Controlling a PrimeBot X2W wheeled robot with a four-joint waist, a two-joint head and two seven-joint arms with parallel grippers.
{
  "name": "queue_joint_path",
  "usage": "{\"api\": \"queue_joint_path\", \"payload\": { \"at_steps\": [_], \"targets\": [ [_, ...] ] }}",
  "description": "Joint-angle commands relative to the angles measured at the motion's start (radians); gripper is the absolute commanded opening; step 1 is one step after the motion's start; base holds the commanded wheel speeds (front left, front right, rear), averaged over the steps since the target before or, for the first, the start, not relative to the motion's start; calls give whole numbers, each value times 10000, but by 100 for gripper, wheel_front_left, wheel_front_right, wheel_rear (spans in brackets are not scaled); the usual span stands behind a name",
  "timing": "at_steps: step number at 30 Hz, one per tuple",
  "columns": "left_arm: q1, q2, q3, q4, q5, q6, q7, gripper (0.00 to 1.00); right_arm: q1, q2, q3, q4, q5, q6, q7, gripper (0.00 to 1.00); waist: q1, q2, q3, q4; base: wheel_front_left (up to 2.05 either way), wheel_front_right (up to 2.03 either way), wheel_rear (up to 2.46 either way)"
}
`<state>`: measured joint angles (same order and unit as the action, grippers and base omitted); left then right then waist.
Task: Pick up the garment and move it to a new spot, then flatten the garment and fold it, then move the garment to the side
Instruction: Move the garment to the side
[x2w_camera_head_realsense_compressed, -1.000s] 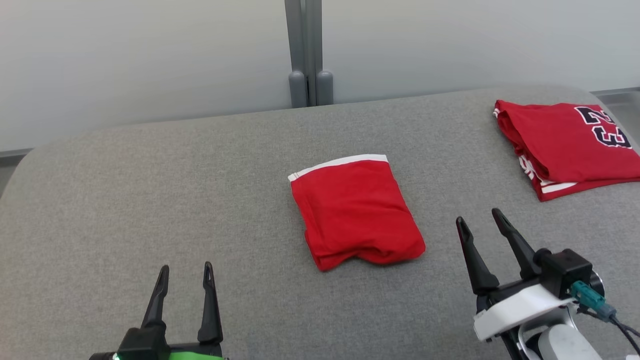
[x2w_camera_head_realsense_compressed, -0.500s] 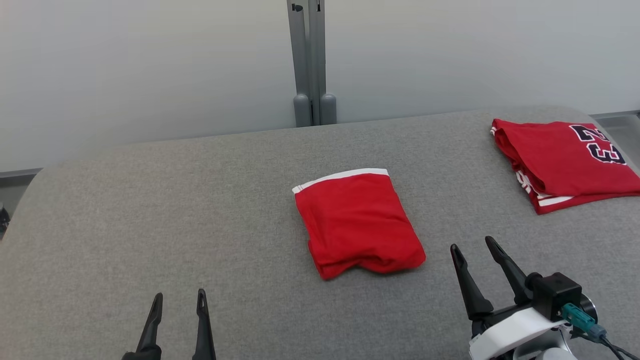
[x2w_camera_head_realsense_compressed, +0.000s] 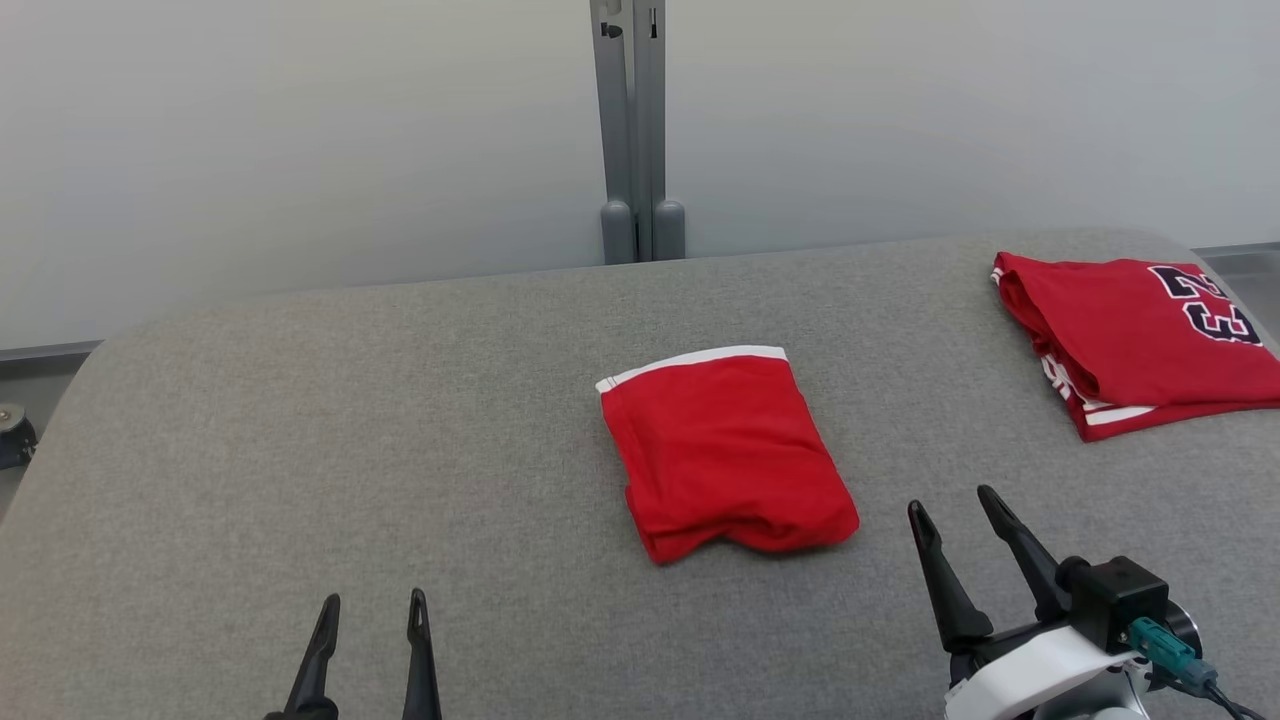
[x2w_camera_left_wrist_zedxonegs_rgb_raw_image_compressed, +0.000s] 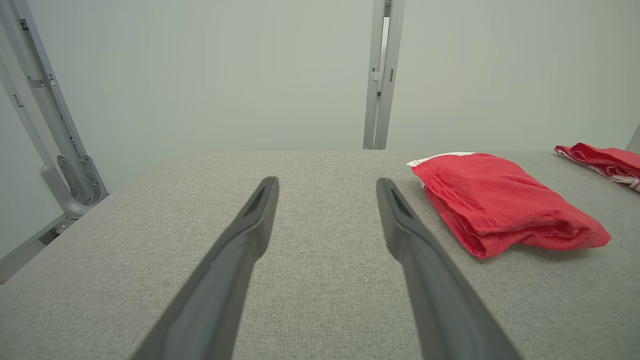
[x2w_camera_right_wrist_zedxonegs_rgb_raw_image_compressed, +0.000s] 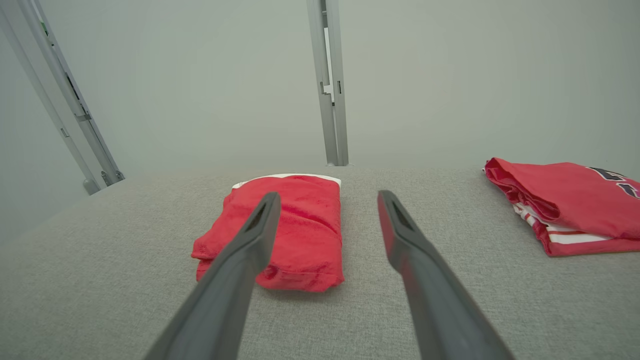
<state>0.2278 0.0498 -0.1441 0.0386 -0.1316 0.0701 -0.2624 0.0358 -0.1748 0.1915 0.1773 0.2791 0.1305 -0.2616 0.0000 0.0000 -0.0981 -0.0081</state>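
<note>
With the garment (x2w_camera_head_realsense_compressed: 725, 455) folded on the table (x2w_camera_head_realsense_compressed: 300, 420), we hold left end effector (x2w_camera_head_realsense_compressed: 375, 597) and right end effector (x2w_camera_head_realsense_compressed: 950, 498) spread and empty, likely ready to shift it aside.

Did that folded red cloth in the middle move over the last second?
No. The folded red cloth sits the same way between the grey post and the numbered jersey; the whole head view shifted, so the camera moved.

Matt red cloth garment (x2w_camera_head_realsense_compressed: 727, 450); coarse grey woven tabletop (x2w_camera_head_realsense_compressed: 300, 430).
</note>
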Motion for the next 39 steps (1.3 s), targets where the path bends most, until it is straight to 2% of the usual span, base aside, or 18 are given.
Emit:
{"api": "queue_joint_path", "payload": {
  "at_steps": [1, 26, 34, 39],
  "targets": [
    [143, 18, -4, 21, -83, -37, -29, 100, 119, -3, 4, -11, -49, 2, -40, 100, 0, 0, -13, 17, 0, 0, 0],
    [63, 18, -221, 137, 230, -136, -29, 100, 115, 39, 8, 102, 2, 0, -40, 100, 0, 0, 107, 253, 0, 0, 0],
    [-169, 18, -400, 101, 147, -149, -28, 100, -199, 103, 40, 401, 20, 2, -39, 100, 0, 0, 421, 628, 0, 0, 0],
    [-349, 18, -629, 67, 60, -241, -29, 100, -597, 77, 32, 798, 685, 2, -36, 100, 0, 0, 779, 995, 0, 0, 0]
  ]
}}
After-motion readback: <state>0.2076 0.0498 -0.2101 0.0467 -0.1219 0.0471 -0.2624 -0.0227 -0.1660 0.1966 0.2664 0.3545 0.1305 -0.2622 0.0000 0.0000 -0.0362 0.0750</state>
